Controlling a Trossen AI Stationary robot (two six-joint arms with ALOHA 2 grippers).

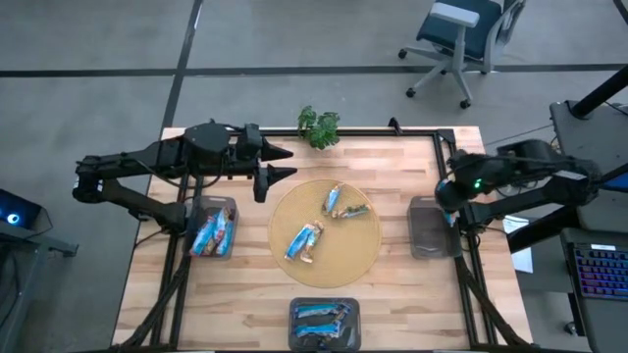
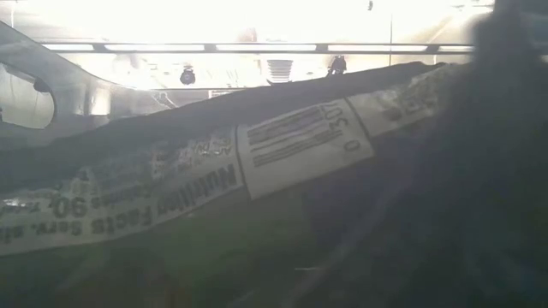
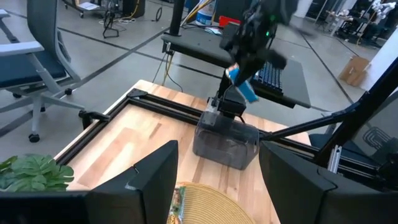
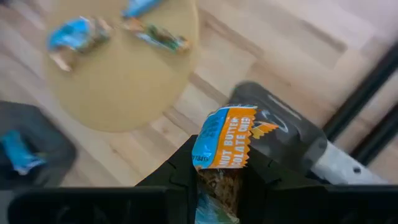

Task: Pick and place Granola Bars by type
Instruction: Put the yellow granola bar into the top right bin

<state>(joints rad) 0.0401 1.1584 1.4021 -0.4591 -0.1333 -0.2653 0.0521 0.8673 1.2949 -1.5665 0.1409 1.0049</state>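
Loose blue granola bars (image 1: 305, 240) lie flat on a round woven mat (image 1: 363, 257) in the middle of the table. More bars fill the left grey bin (image 1: 213, 228) and the near bin (image 1: 324, 322). My right gripper (image 4: 221, 168) is above the right grey bin (image 1: 430, 227), shut on a blue-and-orange bar (image 4: 225, 138). My left gripper (image 1: 285, 164) is open and empty, hovering beyond the mat's far left edge. In the left wrist view its fingers (image 3: 149, 180) frame the right bin (image 3: 227, 142). A wrapper's label (image 2: 300, 145) fills the low view. My right gripper pinches the blue-and-orange bar between its two fingers, gripping across the wrapper. The crimped orange end (image 4: 230, 134) sticks out past the fingertips. The fingers point down, and the bar (image 3: 241, 84) hangs tilted below them, lifted clear above the right bin.
A small green plant (image 1: 319, 126) stands at the table's far edge. A black rail frame (image 1: 412, 134) runs around the tabletop. Bare wood (image 1: 245, 294) shows between the mat and the bins. An office chair (image 1: 461, 34) and a keyboard (image 1: 601, 279) are off the table.
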